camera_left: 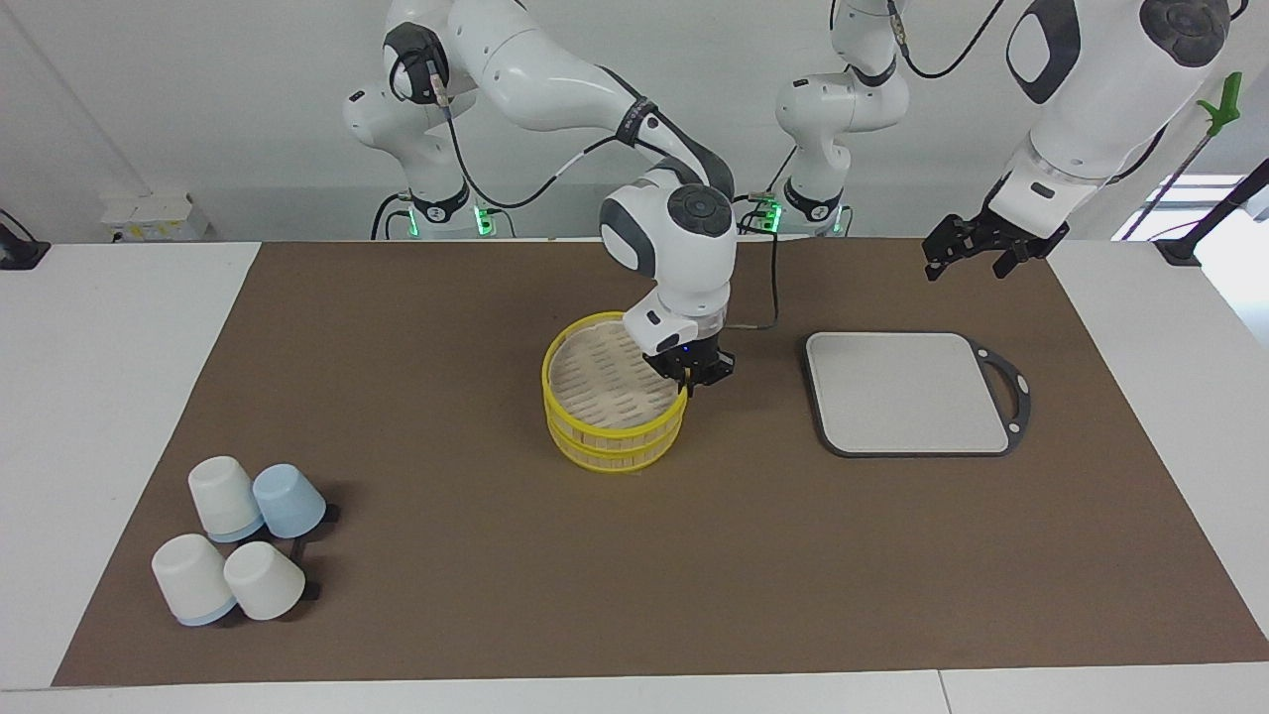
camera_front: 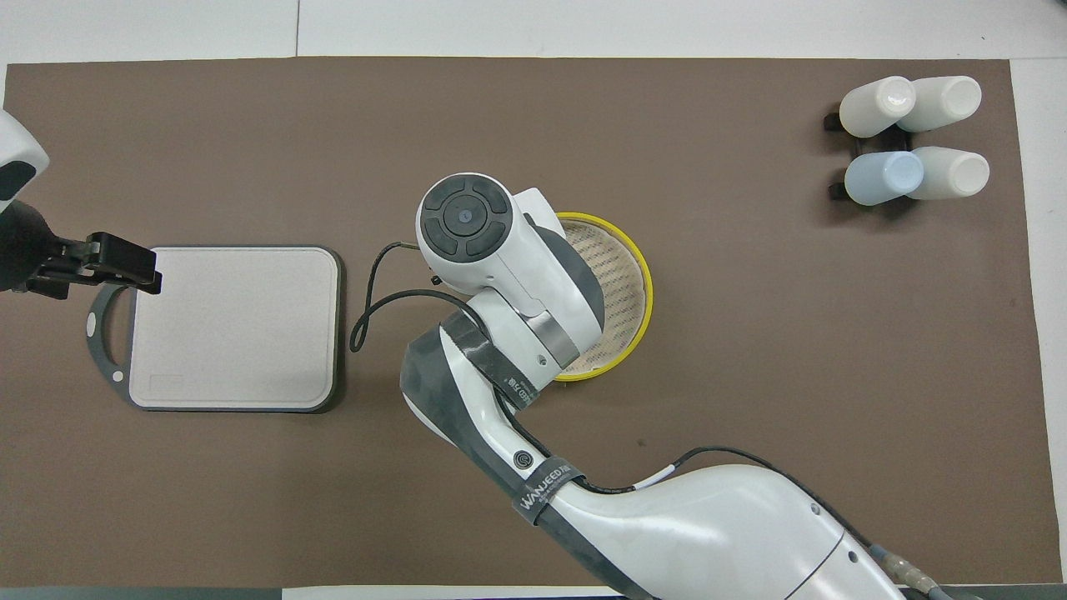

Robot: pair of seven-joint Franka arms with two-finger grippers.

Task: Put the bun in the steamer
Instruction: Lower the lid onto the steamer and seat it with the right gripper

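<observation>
Although the brown mat (camera_left: 446, 595) shows almost whole in both views, no bun appears anywhere on it, so the task cannot be judged as done.

The right arm (camera_left: 555, 69) reaches out over the middle of the table and blocks much of the scene from above. Its wrist covers about half of the steamer and all of its own gripper in the overhead view. The left arm (camera_left: 1091, 89) waits, raised toward its own end of the table.

The grey board (camera_left: 907, 392) lies flat toward the left arm's end, and nothing shows on its pale face.

The steamer (camera_left: 615, 451) stands in the middle of the mat, two yellow-rimmed tiers stacked. I cannot say whether the slatted surface at its top is a lid or the floor of the upper tier. If it is a lid, the bun may already sit underneath and only a release remains. If not, the bun is yet to be found and fetched.

Four upturned cups (camera_left: 228, 496) cluster toward the right arm's end, farther from the robots than the steamer.

The right gripper (camera_left: 691, 375) is down at the steamer's rim on the side toward the board. Whether it grips the rim, holds something small, or holds nothing, I cannot tell. The left gripper (camera_left: 977, 250) hangs spread apart and holding nothing, over the mat by the board's handle corner.
</observation>
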